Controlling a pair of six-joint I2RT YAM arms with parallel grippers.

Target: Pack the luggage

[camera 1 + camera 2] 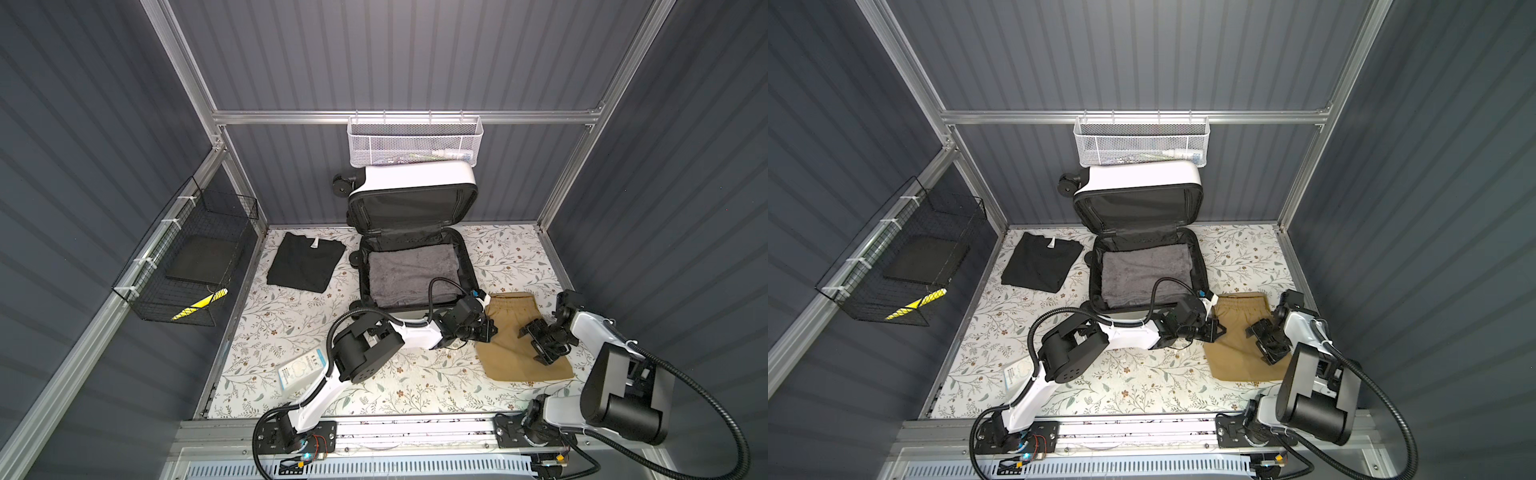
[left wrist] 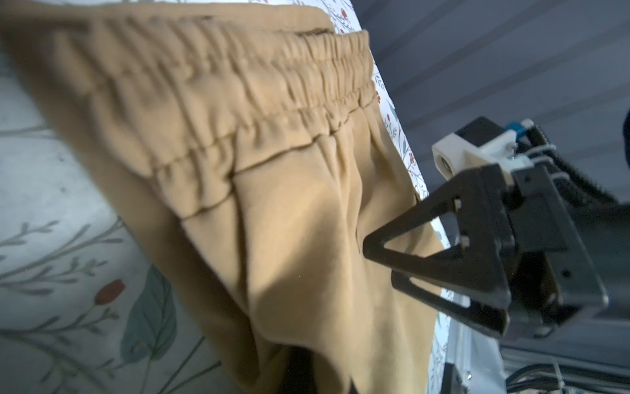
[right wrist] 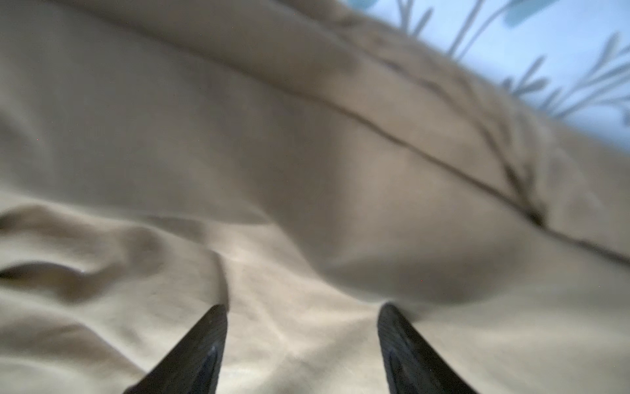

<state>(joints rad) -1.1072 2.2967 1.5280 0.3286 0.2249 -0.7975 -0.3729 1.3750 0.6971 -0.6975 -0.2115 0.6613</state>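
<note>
Left pincer (image 1: 487, 330) clenched on an edge of the tan shorts (image 1: 511, 359), right pincer (image 1: 534, 345) spread atop them, beside the open luggage (image 1: 419, 176) on the table (image 1: 415, 374); a thin pinch may slip when lifting.

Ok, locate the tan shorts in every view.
Top view: shorts right of the luggage.
Top view: same spot.
Left wrist: fills most of the frame.
Right wrist: fills nearly all.
Shared landmark: floral tabletop beside the shorts.

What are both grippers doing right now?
Left gripper: closed on the tan shorts' edge.
Right gripper: open, holding nothing, over the tan shorts.
</note>
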